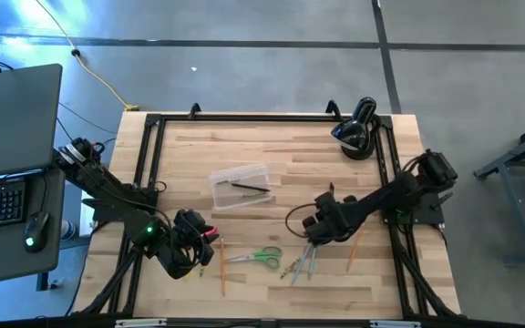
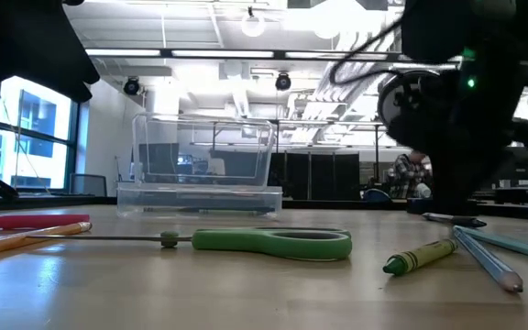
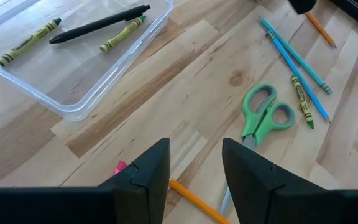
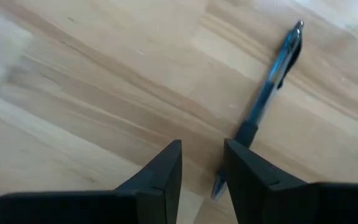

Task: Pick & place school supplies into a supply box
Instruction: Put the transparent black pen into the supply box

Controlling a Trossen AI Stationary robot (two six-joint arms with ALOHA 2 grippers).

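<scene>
Down low over the pale wooden table (image 1: 272, 155), right gripper (image 4: 204, 163) with dark fingers parted a little, nothing clamped, tips straddling the near end of a blue-and-black ballpoint pen (image 4: 272, 81). Just beside, two light-blue pencils (image 3: 294, 59) and a green crayon (image 3: 302, 99); farther right, an orange pencil (image 1: 354, 251). Toward the middle, small green-handled scissors (image 1: 261, 257). Over at the near left, left gripper (image 3: 194, 168), fingers apart and empty, above a pink pencil (image 3: 120, 167) and another orange pencil (image 3: 194, 202). Behind, shallow clear plastic box (image 1: 241, 185) already holding a black pen (image 3: 98, 25) and two yellow-green crayons (image 3: 28, 42).
</scene>
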